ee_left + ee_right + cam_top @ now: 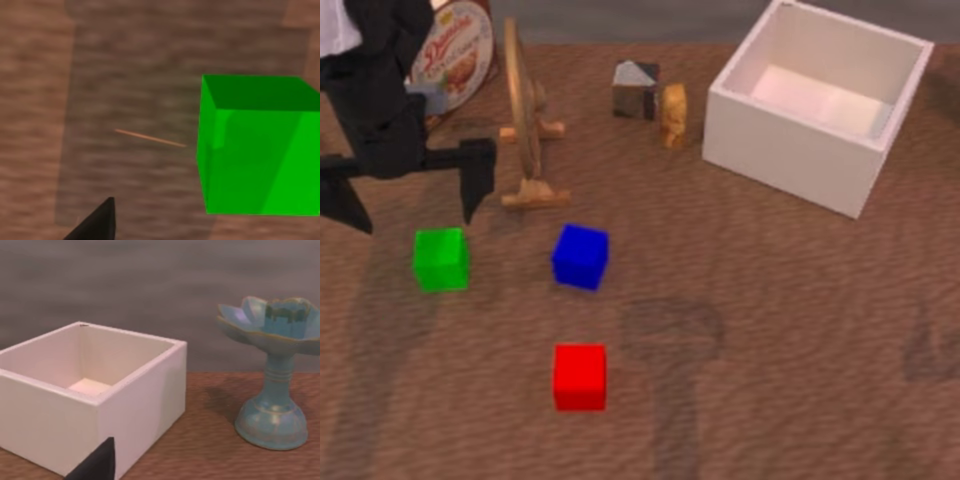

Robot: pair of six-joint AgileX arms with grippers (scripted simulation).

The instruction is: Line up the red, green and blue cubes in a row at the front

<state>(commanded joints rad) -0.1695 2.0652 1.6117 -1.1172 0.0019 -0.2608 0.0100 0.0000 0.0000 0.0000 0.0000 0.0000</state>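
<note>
The left gripper [410, 205] hovers, fingers spread apart, apparently just above the bright green cube [441, 259] on the brown bench [770, 340].

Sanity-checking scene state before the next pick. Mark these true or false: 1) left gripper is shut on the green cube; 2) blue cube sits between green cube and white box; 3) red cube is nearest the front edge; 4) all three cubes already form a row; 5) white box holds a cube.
1) False: the left gripper is open above the table, just behind the green cube, holding nothing.
2) True: the blue cube lies right of green, left of the white box.
3) True: the red cube is frontmost.
4) False: red sits ahead of the other two.
5) False: the box is empty.
</note>
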